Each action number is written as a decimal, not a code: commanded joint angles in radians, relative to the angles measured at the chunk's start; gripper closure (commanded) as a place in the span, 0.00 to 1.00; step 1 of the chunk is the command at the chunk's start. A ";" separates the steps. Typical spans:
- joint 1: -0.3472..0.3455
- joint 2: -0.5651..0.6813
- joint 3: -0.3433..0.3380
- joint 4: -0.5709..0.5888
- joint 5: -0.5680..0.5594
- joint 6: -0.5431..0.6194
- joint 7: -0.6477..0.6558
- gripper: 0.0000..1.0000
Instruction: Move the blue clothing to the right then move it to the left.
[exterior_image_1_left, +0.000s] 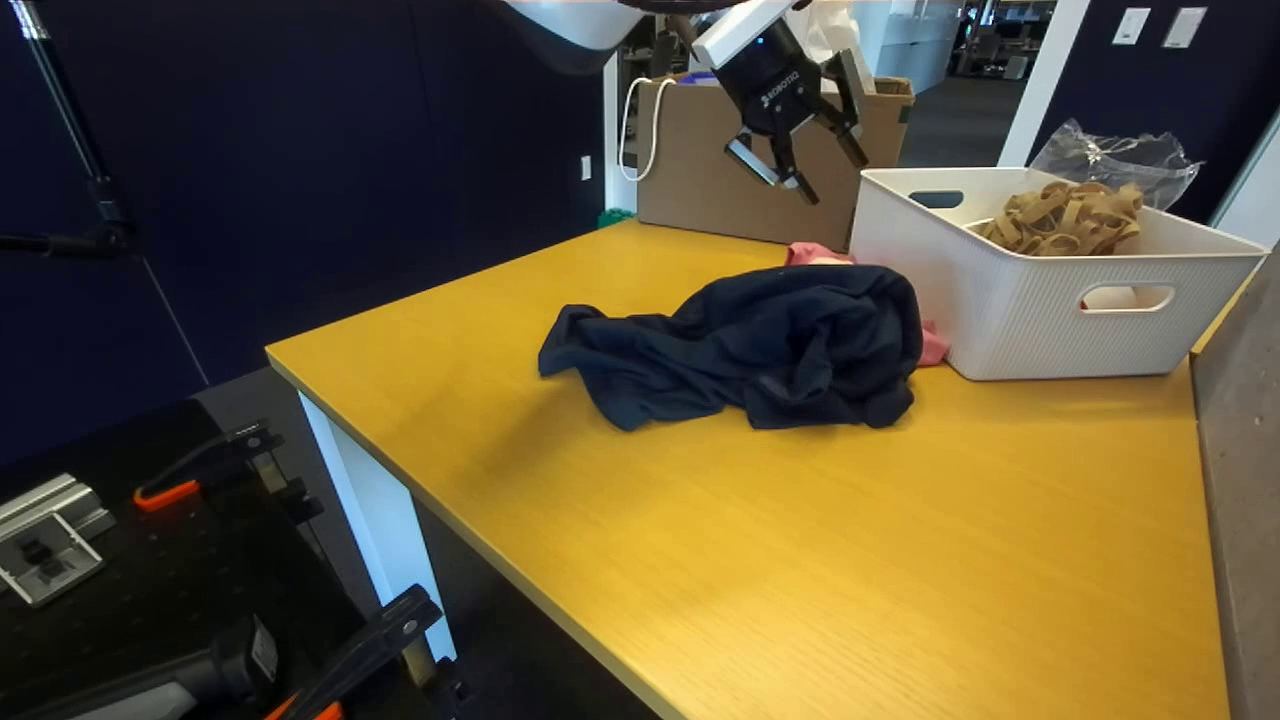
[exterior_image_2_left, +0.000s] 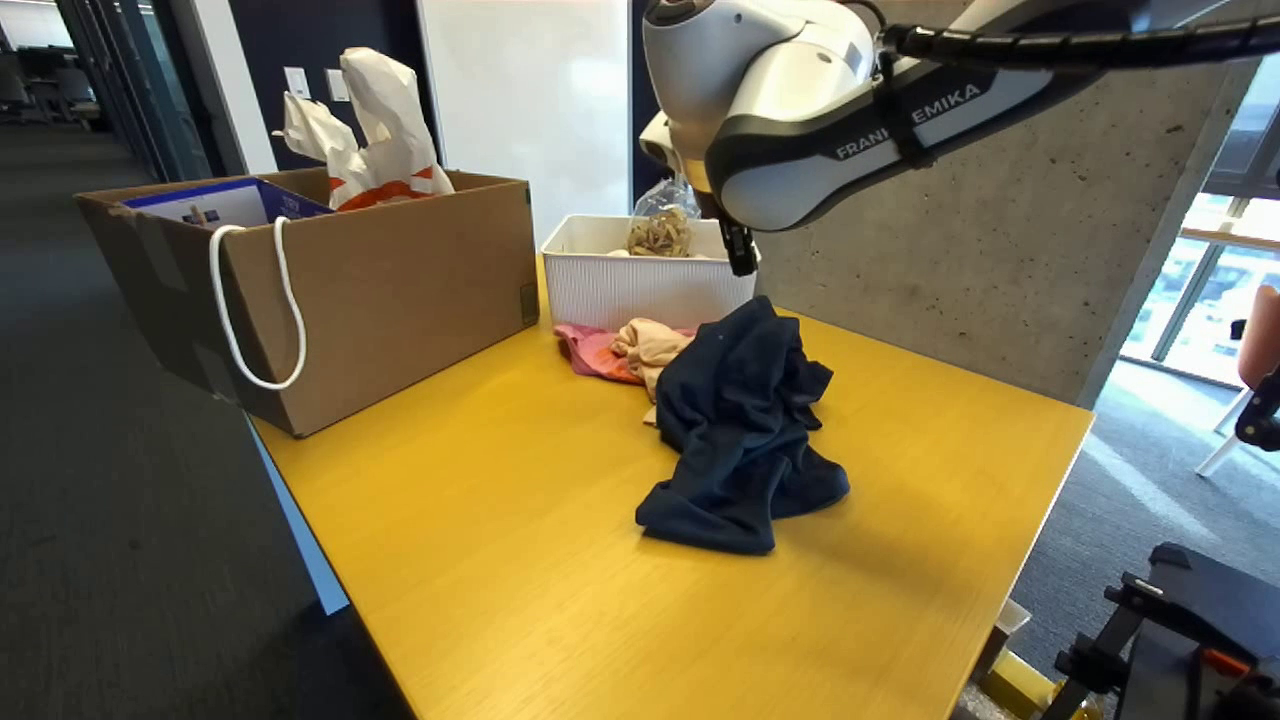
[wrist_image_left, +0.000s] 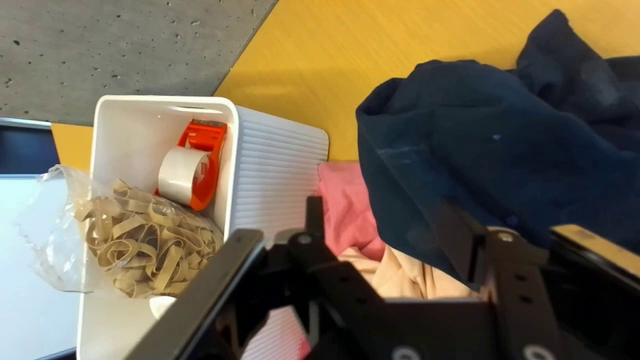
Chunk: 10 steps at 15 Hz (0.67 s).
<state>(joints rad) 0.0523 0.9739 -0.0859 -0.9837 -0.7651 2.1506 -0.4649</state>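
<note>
The blue clothing is a crumpled dark navy cloth (exterior_image_1_left: 760, 350) lying on the yellow table. It also shows in an exterior view (exterior_image_2_left: 740, 430) and fills the right of the wrist view (wrist_image_left: 500, 145). Its edge lies over part of a pink and peach cloth. My gripper (exterior_image_1_left: 837, 178) hangs in the air above the navy cloth's end beside the white bin. It also shows in an exterior view (exterior_image_2_left: 740, 255), partly hidden by the arm. In the wrist view the gripper's fingers (wrist_image_left: 385, 227) are spread wide with nothing between them.
A white bin (exterior_image_1_left: 1080, 320) with tan bands and a tape dispenser (wrist_image_left: 192, 165) stands beside the cloths. A pink cloth (wrist_image_left: 347, 205) and a peach cloth (exterior_image_2_left: 650, 345) lie against it. A cardboard box (exterior_image_2_left: 420, 300) stands on the table's edge. A concrete wall (exterior_image_2_left: 950, 230) borders the table.
</note>
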 joint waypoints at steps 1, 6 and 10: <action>0.039 -0.087 0.028 -0.053 0.080 -0.080 0.070 0.08; 0.089 -0.229 0.115 -0.173 0.304 -0.229 0.126 0.00; 0.074 -0.304 0.137 -0.265 0.454 -0.329 0.198 0.00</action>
<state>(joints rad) 0.1607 0.7520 0.0311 -1.1346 -0.4032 1.8591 -0.3096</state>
